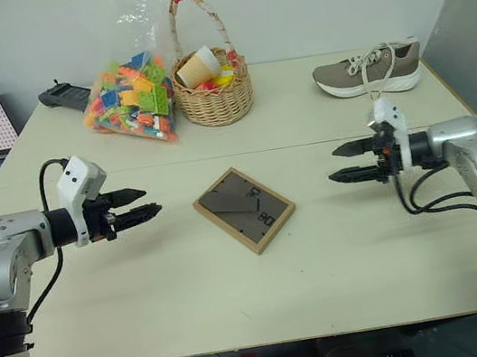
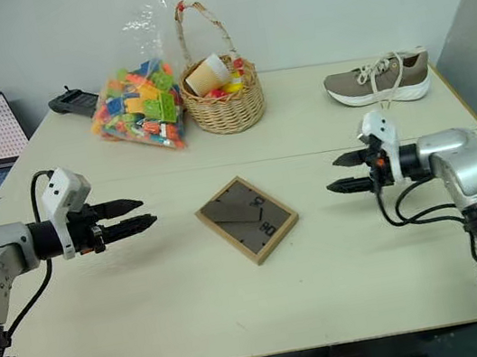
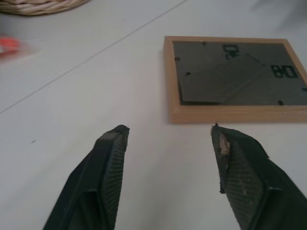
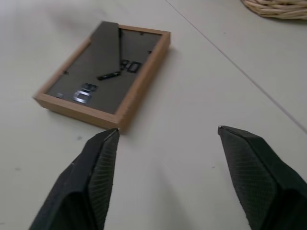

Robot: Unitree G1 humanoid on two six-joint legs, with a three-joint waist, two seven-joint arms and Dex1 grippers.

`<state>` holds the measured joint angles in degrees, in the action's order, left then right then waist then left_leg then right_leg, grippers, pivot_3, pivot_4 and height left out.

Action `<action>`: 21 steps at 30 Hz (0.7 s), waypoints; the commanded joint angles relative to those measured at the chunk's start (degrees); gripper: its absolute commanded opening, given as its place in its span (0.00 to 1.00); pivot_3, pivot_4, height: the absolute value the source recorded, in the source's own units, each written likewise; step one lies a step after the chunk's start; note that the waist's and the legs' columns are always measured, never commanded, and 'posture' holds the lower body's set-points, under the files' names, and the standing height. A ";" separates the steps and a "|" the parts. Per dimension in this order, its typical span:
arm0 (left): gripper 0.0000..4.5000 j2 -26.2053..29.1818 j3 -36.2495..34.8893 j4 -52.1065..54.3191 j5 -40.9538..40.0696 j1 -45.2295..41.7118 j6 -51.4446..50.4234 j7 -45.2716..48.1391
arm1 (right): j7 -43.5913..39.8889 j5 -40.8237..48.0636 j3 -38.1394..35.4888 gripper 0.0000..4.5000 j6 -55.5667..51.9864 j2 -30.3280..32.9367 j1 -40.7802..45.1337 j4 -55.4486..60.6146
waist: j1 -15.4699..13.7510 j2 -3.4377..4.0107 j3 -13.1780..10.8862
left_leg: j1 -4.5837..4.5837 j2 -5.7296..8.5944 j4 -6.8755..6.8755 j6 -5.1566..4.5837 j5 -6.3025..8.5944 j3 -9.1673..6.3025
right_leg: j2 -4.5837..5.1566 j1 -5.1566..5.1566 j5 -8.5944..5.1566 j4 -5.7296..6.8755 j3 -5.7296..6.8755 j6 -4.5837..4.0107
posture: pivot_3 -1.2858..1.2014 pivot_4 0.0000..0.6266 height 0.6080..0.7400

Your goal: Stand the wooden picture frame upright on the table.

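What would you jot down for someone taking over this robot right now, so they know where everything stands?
Left end effector: open, empty, hovering over the table to the left of the frame.
Right end effector: open, empty, hovering to the right of the frame.
Wooden picture frame: lying flat near the table's middle, back panel up, stand folded against it, turned at an angle to the table edge. Neither end effector touches it.
Done: both arms are lined up on either side of the frame.
Left: grasp the frame, lift it, and set it upright on the table.
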<state>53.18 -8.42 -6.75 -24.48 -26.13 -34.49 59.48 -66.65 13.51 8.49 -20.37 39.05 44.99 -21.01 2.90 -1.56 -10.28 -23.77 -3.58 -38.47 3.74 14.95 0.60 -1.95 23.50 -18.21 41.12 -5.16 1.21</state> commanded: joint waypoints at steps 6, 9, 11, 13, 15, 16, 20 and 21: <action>0.17 -17.48 1.73 12.37 6.44 8.68 0.72 -23.39 | 12.27 -10.48 3.66 0.23 15.77 -14.32 7.15 -16.54 | 0.22 0.00 0.00 | -0.12 -0.08 -0.08 0.03 -0.01 -0.27 | 0.22 0.03 0.02 0.01 -0.11 -0.01 | 0.52 0.24 1.00; 0.04 -23.67 3.73 14.69 6.81 8.59 -0.72 -28.20 | 12.51 -11.30 4.11 0.09 17.14 -16.88 6.87 -18.08 | -0.59 0.00 0.00 | -0.13 -0.06 -0.19 0.03 -0.01 -0.40 | 0.37 -0.06 0.02 0.03 0.01 -0.01 | 0.52 0.24 1.00; 0.00 -25.35 4.70 15.27 7.44 8.38 -1.24 -29.55 | 11.86 -11.21 4.33 0.01 16.63 -18.19 6.11 -16.85 | -0.82 0.00 0.00 | -0.13 -0.02 -0.27 0.02 0.00 -0.41 | 0.41 -0.11 0.03 0.06 0.01 0.01 | 0.52 0.24 1.00; 0.00 -25.95 5.57 14.61 8.41 8.16 -1.34 -30.33 | 10.80 -11.01 4.77 0.01 15.38 -19.28 5.02 -14.95 | -0.92 -0.01 0.01 | -0.11 0.03 -0.29 0.02 0.00 -0.41 | 0.43 -0.12 0.04 0.09 0.00 0.02 | 0.52 0.24 1.00; 0.00 -26.41 7.33 13.91 8.81 8.02 -1.60 -29.94 | 9.25 -10.86 5.82 0.01 13.68 -19.98 3.03 -12.00 | -0.99 0.00 0.01 | -0.09 0.04 -0.28 0.02 0.00 -0.46 | 0.40 -0.14 0.04 0.10 0.03 0.02 | 0.52 0.24 1.00; 0.00 -26.42 8.23 13.82 9.09 8.06 -1.53 -29.55 | 9.06 -11.01 6.28 0.01 13.19 -20.19 2.04 -10.50 | -1.01 0.00 0.01 | -0.10 0.03 -0.28 0.02 0.00 -0.47 | 0.40 -0.14 0.04 0.09 0.04 0.02 | 0.52 0.24 1.00; 0.00 -26.74 11.97 14.56 8.43 6.14 -1.86 -25.99 | 7.39 -9.30 6.99 0.01 7.45 -19.19 -3.51 0.29 | -1.28 0.01 0.02 | -0.08 0.04 -0.28 0.02 0.00 -0.51 | 0.40 -0.21 0.04 0.06 0.07 0.02 | 0.52 0.24 1.00; 0.00 -26.71 12.61 15.02 8.01 5.83 -2.05 -24.91 | 7.05 -8.92 7.02 0.01 5.85 -18.68 -4.72 2.96 | -1.45 0.01 0.02 | -0.09 0.05 -0.28 0.02 0.00 -0.51 | 0.40 -0.23 0.04 0.05 0.14 0.02 | 0.52 0.24 1.00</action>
<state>26.93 2.41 5.87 -15.22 -18.45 -36.94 32.04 -57.88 3.47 14.90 -11.68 19.47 41.48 -23.30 1.45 -1.55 -10.25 -23.87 -3.53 -38.76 3.76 14.94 0.09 -1.55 23.23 -18.18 41.15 -4.96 1.24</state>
